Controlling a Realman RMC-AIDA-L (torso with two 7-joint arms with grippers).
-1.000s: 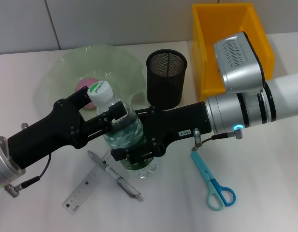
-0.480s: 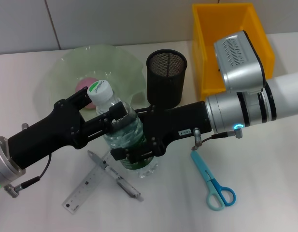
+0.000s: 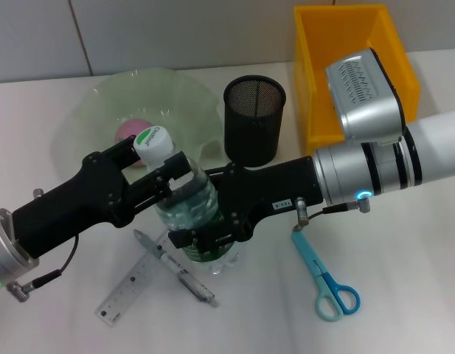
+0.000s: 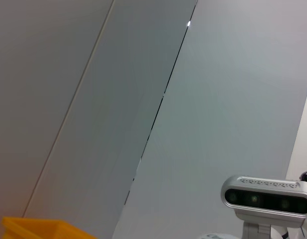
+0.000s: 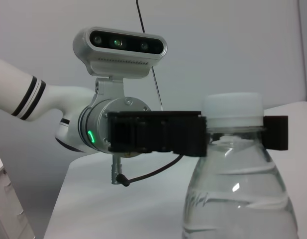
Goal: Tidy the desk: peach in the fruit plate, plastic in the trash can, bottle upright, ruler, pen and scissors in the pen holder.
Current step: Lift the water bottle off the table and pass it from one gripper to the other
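White surface carrying everything. Standing near centre, tilting slightly toward 11 o'clock: bottle. Left claw closing around its neck just under the cap, right claw clamping its lower body. Lying at 7 o'clock of the bottle: ruler, with pen crossing its upper end. Resting at 4 o'clock: scissors. Standing at 1 o'clock, just behind the right arm: pen holder. Sitting at 2 o'clock: trash can. Holding a pink peach at 11 o'clock: fruit plate.
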